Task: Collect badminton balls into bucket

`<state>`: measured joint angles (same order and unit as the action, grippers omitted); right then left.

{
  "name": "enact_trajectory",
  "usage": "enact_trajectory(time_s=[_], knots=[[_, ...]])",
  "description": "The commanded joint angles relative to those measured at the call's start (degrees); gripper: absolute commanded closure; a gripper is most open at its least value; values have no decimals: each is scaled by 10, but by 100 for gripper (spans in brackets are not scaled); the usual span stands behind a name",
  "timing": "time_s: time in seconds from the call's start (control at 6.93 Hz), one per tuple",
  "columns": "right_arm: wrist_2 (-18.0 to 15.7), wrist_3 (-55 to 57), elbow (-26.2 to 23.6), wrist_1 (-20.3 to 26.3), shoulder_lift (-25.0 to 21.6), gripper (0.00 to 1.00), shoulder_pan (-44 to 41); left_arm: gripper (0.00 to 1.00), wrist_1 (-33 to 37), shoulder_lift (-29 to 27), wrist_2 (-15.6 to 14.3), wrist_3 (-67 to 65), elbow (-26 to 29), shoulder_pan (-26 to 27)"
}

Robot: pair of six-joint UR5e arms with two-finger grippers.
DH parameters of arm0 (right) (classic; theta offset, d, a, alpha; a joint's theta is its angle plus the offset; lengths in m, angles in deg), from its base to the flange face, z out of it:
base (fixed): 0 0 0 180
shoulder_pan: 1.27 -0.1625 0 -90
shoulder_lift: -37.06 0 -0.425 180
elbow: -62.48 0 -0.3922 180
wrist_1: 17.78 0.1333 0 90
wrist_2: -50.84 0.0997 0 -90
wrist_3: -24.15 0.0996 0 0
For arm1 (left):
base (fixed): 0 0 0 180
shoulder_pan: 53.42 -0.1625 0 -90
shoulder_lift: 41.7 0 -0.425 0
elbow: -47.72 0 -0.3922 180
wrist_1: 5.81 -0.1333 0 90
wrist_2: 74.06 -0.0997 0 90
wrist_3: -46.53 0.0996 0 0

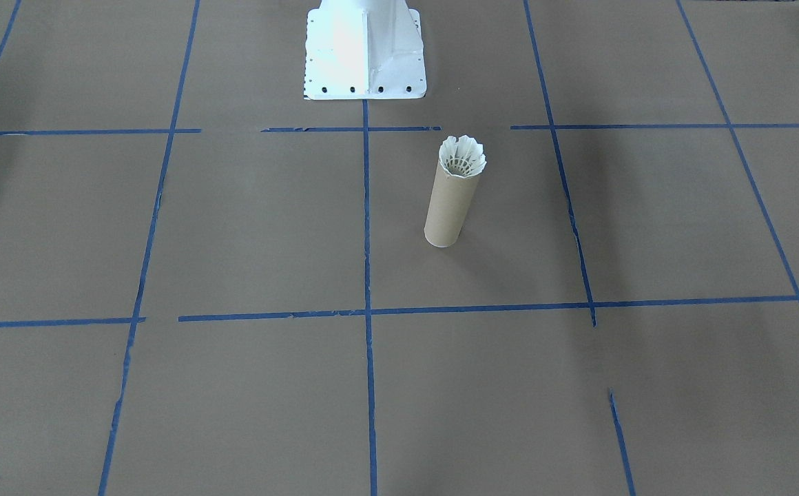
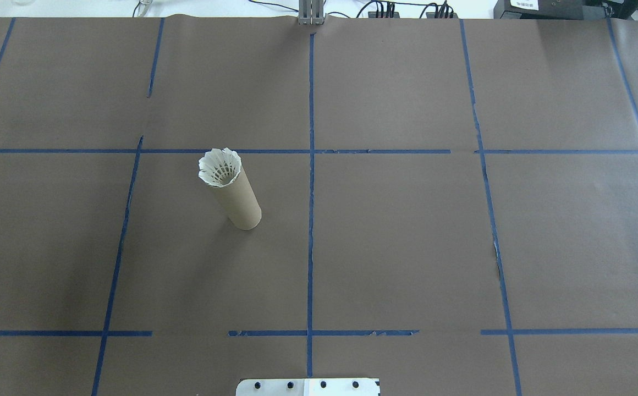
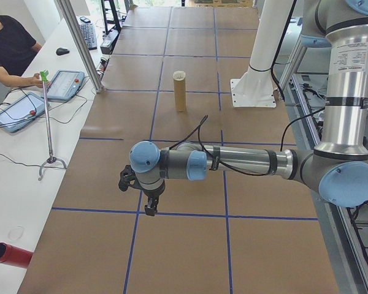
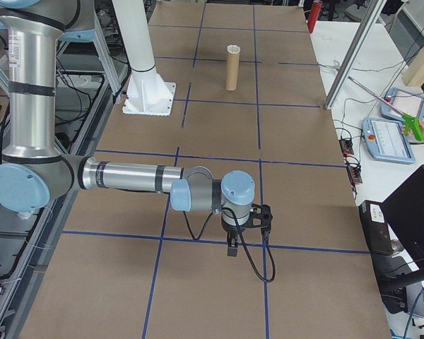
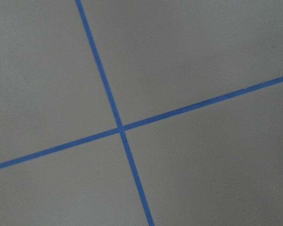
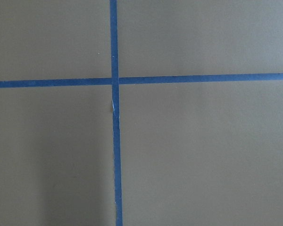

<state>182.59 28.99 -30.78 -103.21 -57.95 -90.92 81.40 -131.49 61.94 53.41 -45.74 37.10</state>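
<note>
Nearest, my left gripper (image 3: 148, 197) hung over a tape crossing; whether its fingers were apart, I could not tell. Same for my right gripper (image 4: 242, 229). Far beyond both, well apart from either, the shuttlecock (image 2: 219, 166) sat skirt-up in the mouth of the upright bucket (image 2: 236, 202). Judged collected; best to keep both arms clear of the tube.
</note>
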Motion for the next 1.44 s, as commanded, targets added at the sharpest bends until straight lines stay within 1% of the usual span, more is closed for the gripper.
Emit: enact_trajectory(time_s=[0.0, 0.14, 0.29, 0.43, 1.3], knots=[[0, 0, 0, 0, 0, 0, 0, 0, -2, 1, -53, -52, 3, 3], [0, 0, 0, 0, 0, 0, 0, 0, -2, 3, -53, -51, 7, 3], [0, 0, 0, 0, 0, 0, 0, 0, 0, 19, -52, -49, 10, 1], [0, 0, 0, 0, 0, 0, 0, 0, -1, 24, -46, -49, 11, 1], [0, 0, 0, 0, 0, 0, 0, 0, -7, 19, -45, -48, 0, 1]])
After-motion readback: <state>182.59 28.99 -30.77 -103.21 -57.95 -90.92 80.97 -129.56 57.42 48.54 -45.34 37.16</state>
